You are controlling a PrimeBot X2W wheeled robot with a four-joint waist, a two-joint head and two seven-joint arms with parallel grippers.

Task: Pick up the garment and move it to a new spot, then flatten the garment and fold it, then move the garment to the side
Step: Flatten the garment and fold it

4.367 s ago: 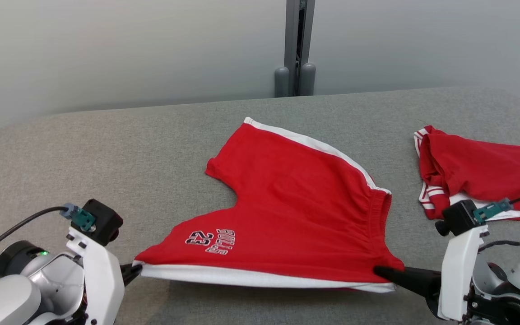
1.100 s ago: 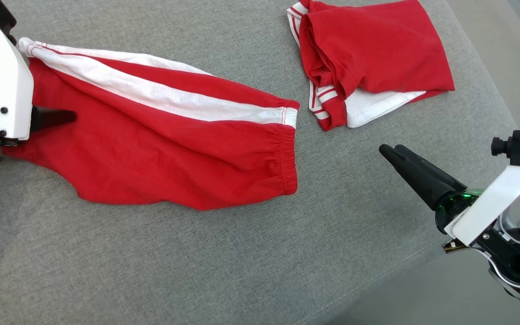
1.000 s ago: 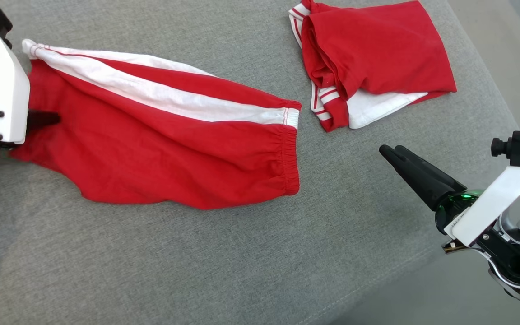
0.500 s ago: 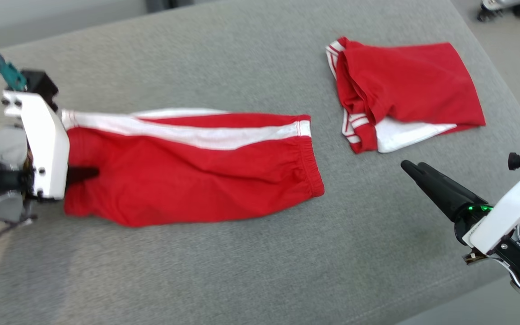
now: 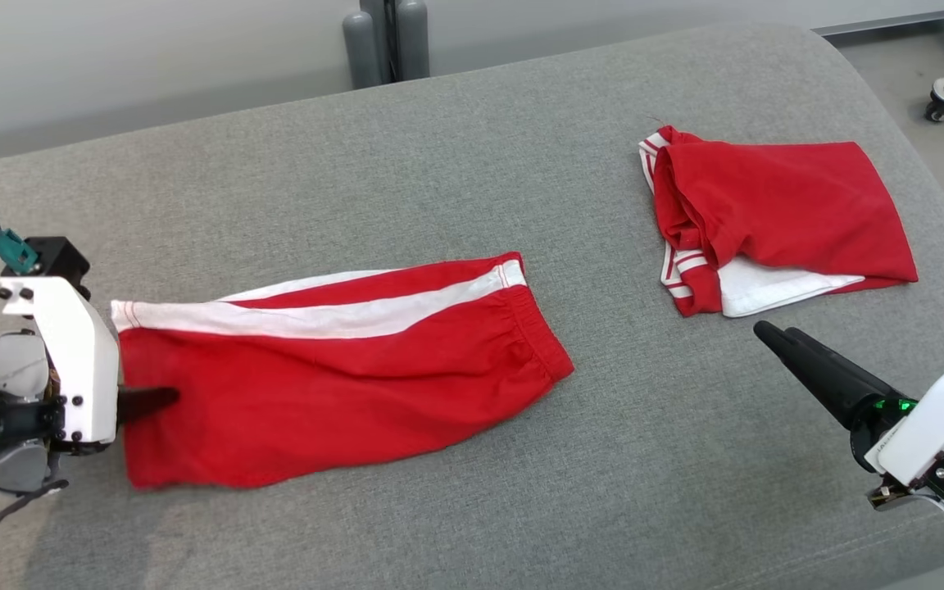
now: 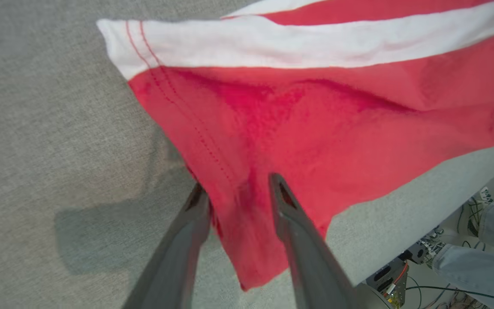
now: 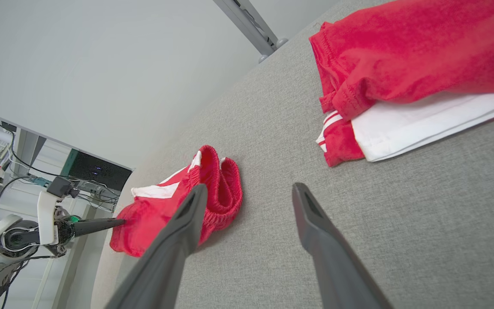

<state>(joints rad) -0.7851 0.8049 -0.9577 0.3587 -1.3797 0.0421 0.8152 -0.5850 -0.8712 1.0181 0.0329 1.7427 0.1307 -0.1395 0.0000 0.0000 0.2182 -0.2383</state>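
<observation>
Shorts (image 5: 341,369) now lie folded lengthwise; left fingers (image 6: 182,249) spread astride hem, right fingers (image 7: 328,253) spread.

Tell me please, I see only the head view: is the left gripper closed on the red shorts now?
Observer: No. In the left wrist view the left gripper stands open, with the hem of the red shorts in its gap.
Operator: And the right gripper? Its fingers overlap for me.
Observer: The right wrist view shows it open and holding nothing, above the grey surface.
Operator: Is anybody near?
Observer: Yes, a person's leg in jeans shows beyond the surface's edge in the left wrist view.
</observation>
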